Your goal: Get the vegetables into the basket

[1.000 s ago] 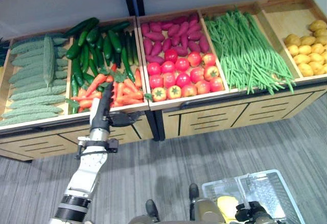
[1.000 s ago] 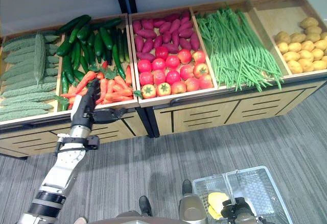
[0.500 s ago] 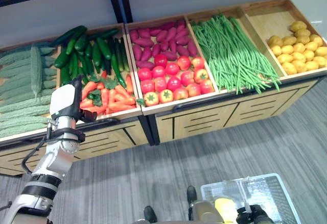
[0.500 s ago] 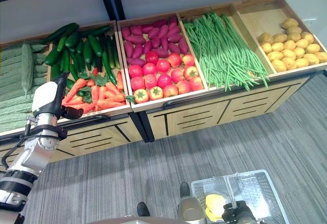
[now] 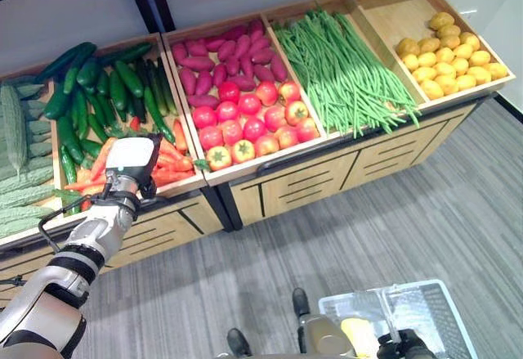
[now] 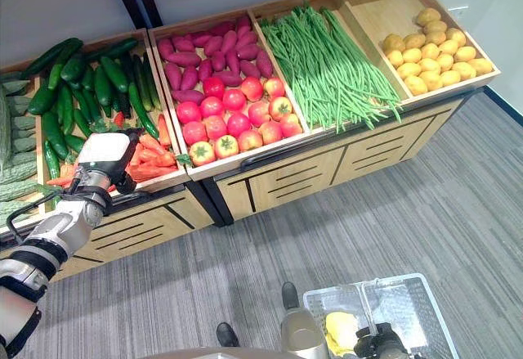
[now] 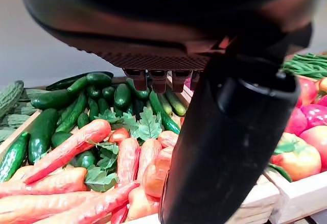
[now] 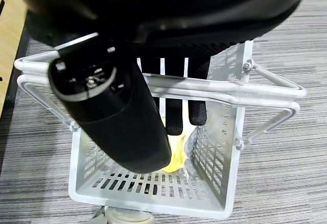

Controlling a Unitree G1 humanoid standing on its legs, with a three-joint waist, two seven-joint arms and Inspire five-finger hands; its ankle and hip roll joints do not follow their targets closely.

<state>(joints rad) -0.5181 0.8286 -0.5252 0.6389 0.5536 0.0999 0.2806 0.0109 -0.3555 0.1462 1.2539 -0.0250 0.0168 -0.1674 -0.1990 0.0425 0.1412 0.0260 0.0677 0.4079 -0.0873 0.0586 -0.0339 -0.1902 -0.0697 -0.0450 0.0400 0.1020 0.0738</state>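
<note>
Orange carrots (image 5: 173, 161) lie at the front of a wooden bin, below dark green cucumbers (image 5: 98, 89). My left hand (image 5: 131, 158) hovers over the carrots' front edge, its white-covered back facing up. In the left wrist view its thumb (image 7: 230, 147) sticks out, the short fingertips (image 7: 159, 79) hang free, and nothing is held above the carrots (image 7: 76, 145). My right hand (image 5: 406, 345) is low at the right, fingers (image 8: 173, 106) curled round the wire handles of the white basket (image 5: 445, 310). A yellow item (image 8: 176, 150) lies inside it.
The wooden stand (image 5: 327, 175) also holds bumpy green gourds (image 5: 15, 126), purple sweet potatoes (image 5: 229, 48), tomatoes (image 5: 245, 126), green beans (image 5: 343, 65) and yellow potatoes (image 5: 445, 56). Grey striped floor (image 5: 327, 253) lies between the stand and the basket.
The camera has swung, shifting the whole stand. My left hand has turned from pointing its fingers into the carrots to showing its back, and the arm has dropped lower left.
</note>
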